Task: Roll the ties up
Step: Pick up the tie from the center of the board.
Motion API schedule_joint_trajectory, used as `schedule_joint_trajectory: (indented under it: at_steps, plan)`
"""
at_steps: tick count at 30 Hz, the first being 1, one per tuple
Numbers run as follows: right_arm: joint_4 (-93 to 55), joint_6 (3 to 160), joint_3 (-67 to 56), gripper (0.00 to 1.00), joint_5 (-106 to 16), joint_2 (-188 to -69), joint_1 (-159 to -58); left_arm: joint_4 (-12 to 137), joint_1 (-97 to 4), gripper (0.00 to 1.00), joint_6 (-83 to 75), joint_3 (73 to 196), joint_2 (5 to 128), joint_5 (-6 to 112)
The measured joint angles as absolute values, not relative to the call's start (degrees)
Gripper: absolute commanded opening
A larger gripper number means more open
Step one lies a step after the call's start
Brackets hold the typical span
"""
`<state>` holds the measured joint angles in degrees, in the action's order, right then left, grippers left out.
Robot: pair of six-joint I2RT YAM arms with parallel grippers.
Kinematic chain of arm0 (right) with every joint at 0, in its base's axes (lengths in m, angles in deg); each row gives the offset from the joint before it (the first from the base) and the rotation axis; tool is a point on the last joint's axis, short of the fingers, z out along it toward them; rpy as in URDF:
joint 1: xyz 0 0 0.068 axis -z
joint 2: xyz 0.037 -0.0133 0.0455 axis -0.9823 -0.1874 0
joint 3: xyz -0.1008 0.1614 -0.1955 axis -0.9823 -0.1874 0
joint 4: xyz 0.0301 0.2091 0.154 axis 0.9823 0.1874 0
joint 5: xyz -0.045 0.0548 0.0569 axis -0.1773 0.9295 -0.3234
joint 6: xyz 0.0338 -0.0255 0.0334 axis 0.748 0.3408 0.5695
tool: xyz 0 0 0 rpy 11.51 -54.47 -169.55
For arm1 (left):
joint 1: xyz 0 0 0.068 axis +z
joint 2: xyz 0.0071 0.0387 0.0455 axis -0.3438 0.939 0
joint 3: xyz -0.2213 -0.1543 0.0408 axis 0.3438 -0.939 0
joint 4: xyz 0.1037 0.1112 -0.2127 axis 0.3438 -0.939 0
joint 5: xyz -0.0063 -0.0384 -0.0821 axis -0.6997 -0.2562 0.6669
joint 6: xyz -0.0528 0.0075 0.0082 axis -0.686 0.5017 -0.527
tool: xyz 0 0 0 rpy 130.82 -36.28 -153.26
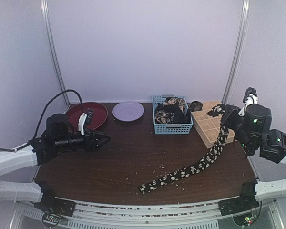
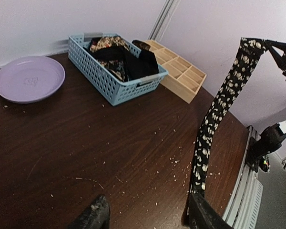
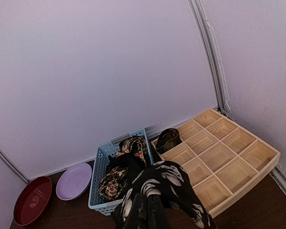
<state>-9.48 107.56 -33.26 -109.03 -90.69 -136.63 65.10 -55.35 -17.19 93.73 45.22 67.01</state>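
One tie hangs from my right hand, which is clamped shut on its upper end. Its lower end trails across the surface, near middle. My left hand, at left, is partly open and grips nothing. One blue basket at far centre holds bundled ties, count unclear. One wooden tray sits right of it, with one rolled tie in its far-left compartment. Far left: one red plate, one lavender plate.

Soft, even light with a violet cast fills all three views; the pale walls look washed out and the dark table gives only a dull sheen. Shadows are faint. The overhead view is grainy, and both wrist views bow straight lines near their edges, with the left gripper out of focus.
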Motion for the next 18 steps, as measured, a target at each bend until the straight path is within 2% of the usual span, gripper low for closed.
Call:
schedule_joint_trajectory:
  at_steps: [6,9,15,18]
  plan:
    - [-7.79,112.02,-36.14,0.0,-109.38,-90.65,-134.44,65.32,-64.4,0.53,-17.38,92.46,53.83,62.42]
    - [-7.55,114.47,-38.39,0.0,-108.83,-91.61,-134.44,65.47,-68.99,0.47,-20.6,92.33,58.62,59.6]
    - [-7.53,117.46,-40.32,0.0,-106.95,-94.67,-134.4,69.06,-78.94,0.43,-37.6,89.07,66.51,55.62]
    - [-7.64,117.99,-40.32,0.0,-106.32,-95.09,-134.4,70.67,-82.22,0.44,-46.21,88.33,69.53,55.49]
